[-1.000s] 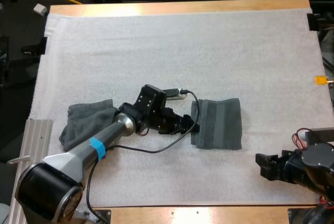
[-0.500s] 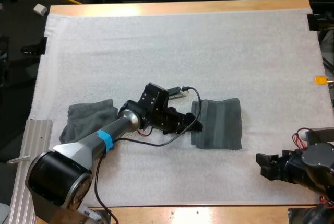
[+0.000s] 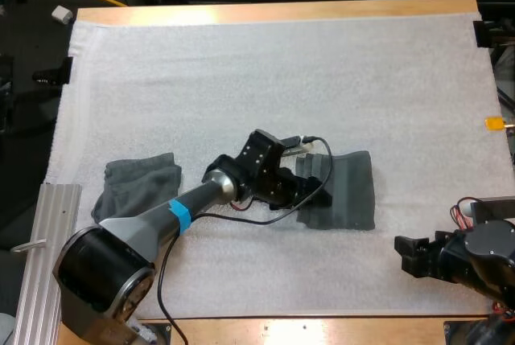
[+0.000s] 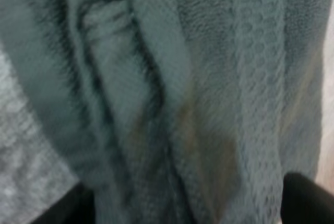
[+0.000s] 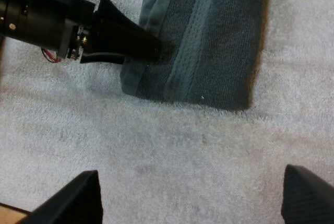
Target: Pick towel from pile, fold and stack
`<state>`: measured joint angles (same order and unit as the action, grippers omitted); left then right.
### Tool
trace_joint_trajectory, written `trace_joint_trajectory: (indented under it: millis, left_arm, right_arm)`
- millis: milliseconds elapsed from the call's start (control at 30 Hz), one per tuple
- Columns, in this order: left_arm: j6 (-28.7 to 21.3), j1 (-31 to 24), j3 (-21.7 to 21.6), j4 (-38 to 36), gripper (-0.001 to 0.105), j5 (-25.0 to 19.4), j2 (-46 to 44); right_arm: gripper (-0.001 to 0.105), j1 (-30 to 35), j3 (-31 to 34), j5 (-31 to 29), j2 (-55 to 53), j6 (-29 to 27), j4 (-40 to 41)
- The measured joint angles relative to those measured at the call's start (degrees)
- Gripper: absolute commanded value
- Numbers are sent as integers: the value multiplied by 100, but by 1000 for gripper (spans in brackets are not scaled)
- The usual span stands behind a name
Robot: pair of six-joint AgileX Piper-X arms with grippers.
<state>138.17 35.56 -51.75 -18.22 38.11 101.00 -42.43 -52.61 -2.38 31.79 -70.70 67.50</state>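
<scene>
A folded grey-green towel (image 3: 348, 190) lies flat on the white mat (image 3: 265, 80), right of the middle. My left gripper (image 3: 318, 195) reaches over its left edge. Seen from the left wrist, the towel (image 4: 198, 78) shows rumpled folds, and the left gripper (image 4: 188, 205) is open with its fingertips (image 4: 308, 198) wide apart on either side of the cloth. The right wrist view has the left gripper (image 5: 141, 44) at the towel's (image 5: 209, 41) left edge. A crumpled towel (image 3: 137, 182) lies at the mat's left side. My right gripper (image 3: 406, 255) rests open near the front right, apart from the towels.
A ribbed metal rail (image 3: 48, 232) runs along the table's front left. The mat's far half is bare, as is the strip of mat (image 5: 172, 145) between the folded towel and my right gripper (image 5: 190, 198).
My left arm has slid to the right, bringing its gripper from beside the folded towel onto its left edge, which is now slightly bunched. The right arm has not moved.
</scene>
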Motion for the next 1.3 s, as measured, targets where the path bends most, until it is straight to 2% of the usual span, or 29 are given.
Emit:
trace_joint_trajectory:
  millis: [200,267,367,533,900,1100,1300]
  left_arm:
    - [71,194,-352,-202,68,0,199]
    - [69,241,-455,-279,64,0,255]
    - [69,288,-610,-389,46,0,325]
    - [69,301,-664,-460,2,0,335]
    - [-230,301,-714,-770,0,0,254]
    - [-1001,64,-769,-1452,0,-165,-414]
    - [-2144,-645,-803,-2582,0,-732,-1135]
  right_arm:
    - [68,0,0,0,0,0,0]
    - [68,0,0,0,0,0,0]
    - [68,0,0,0,0,0,0]
    - [68,0,0,0,0,0,0]
    - [69,0,0,0,0,0,14]
    - [69,-3,0,0,0,0,14]
    - [69,-9,0,0,0,0,14]
